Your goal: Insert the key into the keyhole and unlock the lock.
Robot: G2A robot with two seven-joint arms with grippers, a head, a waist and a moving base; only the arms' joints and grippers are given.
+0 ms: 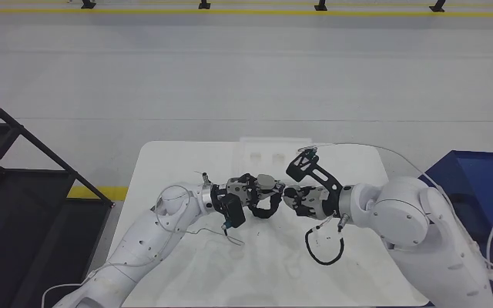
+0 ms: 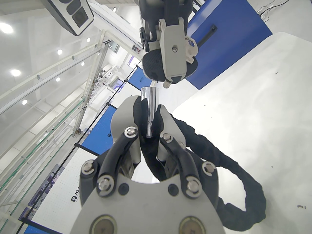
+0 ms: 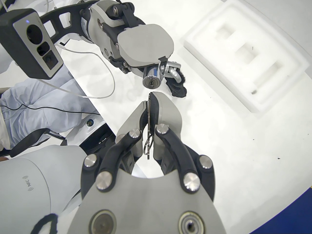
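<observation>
My left gripper (image 2: 148, 103) is shut on the chrome lock cylinder (image 2: 149, 113), held above the table's middle. The lock's black fabric-covered cable (image 2: 234, 166) loops down from it in the air. In the right wrist view the lock (image 3: 151, 80) faces my right gripper (image 3: 150, 98) keyhole first. That gripper is shut on the flat key (image 3: 148, 118), whose ring (image 3: 148, 144) hangs behind the fingers. The key's tip sits just short of the keyhole, roughly in line with it. From the top, the left gripper (image 1: 269, 189) and right gripper (image 1: 291, 194) meet nose to nose.
A white foam tray (image 1: 266, 150) with several recesses lies just beyond the grippers at the table's far edge. A blue bin (image 1: 470, 177) stands off the right side, a black rack (image 1: 31, 200) off the left. A thin black wire loop (image 1: 323, 248) hangs under the right arm.
</observation>
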